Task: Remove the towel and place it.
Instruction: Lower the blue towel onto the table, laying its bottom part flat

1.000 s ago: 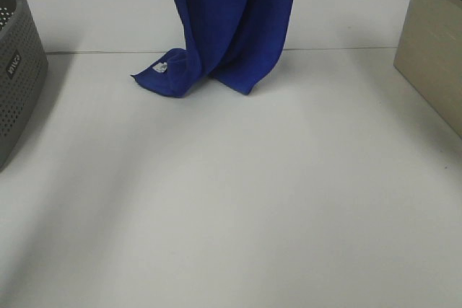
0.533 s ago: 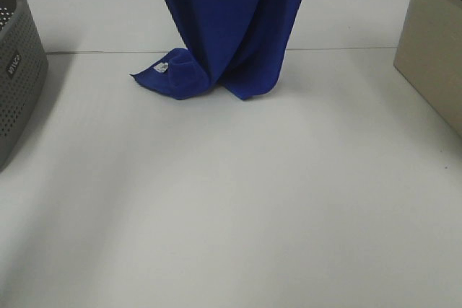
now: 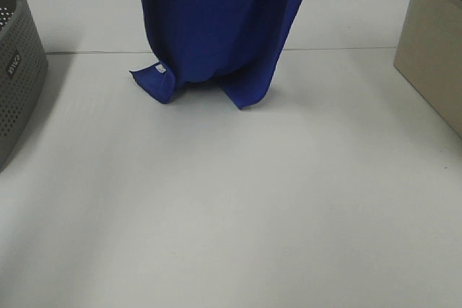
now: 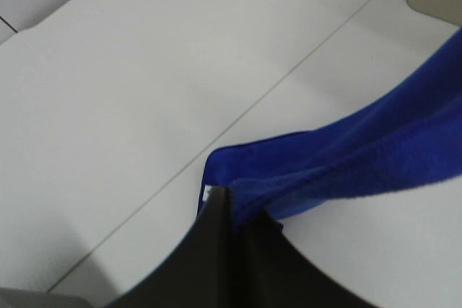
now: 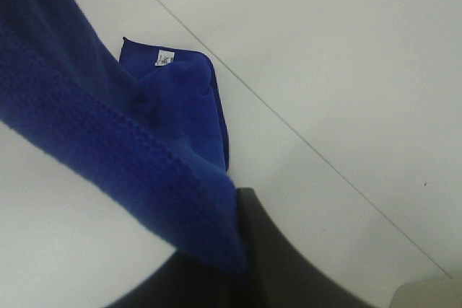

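Note:
The royal-blue towel hangs from above the frame in the exterior high view, at the far middle of the white table. Its lower corners rest on the table, and the left one carries a small white tag. Neither gripper shows in that view. In the left wrist view my left gripper is shut on an edge of the towel. The right wrist view shows my right gripper shut on another edge of the towel, with the tag below.
A grey perforated basket stands at the table's left edge. A beige box stands at the right edge. A thin seam crosses the table behind the towel.
The towel's top has spread wider to both sides. The bunched fold by the tag has pulled out, and the hanging cloth has come a little nearer.

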Tool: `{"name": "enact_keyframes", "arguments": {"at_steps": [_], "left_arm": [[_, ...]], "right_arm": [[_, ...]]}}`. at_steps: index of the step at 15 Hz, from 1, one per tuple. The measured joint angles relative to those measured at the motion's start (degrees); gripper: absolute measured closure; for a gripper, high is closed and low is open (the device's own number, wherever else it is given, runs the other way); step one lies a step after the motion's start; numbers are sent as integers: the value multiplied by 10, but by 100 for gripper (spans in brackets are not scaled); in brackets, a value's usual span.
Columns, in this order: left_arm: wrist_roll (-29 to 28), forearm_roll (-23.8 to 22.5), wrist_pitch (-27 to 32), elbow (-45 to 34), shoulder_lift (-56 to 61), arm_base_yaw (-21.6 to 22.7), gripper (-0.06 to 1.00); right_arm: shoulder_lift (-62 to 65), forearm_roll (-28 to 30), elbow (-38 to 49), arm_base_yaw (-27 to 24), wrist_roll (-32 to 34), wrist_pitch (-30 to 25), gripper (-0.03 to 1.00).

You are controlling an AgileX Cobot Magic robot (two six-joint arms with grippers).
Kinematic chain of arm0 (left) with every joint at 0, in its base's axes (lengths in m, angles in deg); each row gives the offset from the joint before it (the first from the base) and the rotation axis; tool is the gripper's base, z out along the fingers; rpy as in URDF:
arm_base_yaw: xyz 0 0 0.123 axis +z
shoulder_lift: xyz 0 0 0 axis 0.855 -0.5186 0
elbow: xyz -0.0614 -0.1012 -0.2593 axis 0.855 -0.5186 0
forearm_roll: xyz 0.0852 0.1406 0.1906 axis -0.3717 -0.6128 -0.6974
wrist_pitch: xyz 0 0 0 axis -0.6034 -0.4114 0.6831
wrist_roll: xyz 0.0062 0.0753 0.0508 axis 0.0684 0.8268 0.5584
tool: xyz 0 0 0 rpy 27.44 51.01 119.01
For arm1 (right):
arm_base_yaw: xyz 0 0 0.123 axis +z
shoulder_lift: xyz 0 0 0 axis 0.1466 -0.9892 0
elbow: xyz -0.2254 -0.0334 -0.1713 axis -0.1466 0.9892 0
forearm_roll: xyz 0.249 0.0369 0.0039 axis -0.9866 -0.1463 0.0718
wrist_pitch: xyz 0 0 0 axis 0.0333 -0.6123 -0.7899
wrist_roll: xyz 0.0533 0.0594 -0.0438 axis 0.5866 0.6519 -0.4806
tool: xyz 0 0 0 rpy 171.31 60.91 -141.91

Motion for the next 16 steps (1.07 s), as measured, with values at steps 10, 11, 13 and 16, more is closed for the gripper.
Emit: {"name": "enact_keyframes", "arguments": {"at_steps": [10, 11, 13, 16], "left_arm": [[59, -41, 1, -195, 184, -3, 94], [65, -42, 0, -202, 184, -3, 94], [69, -46, -2, -246, 201, -3, 94], [70, -37, -2, -315, 237, -3, 94]], "right_arm": [[111, -23, 105, 1, 18, 0, 95], [113, -23, 105, 1, 18, 0, 95], [144, -43, 153, 1, 20, 1, 95], [171, -76, 236, 1, 27, 1, 95]]}}
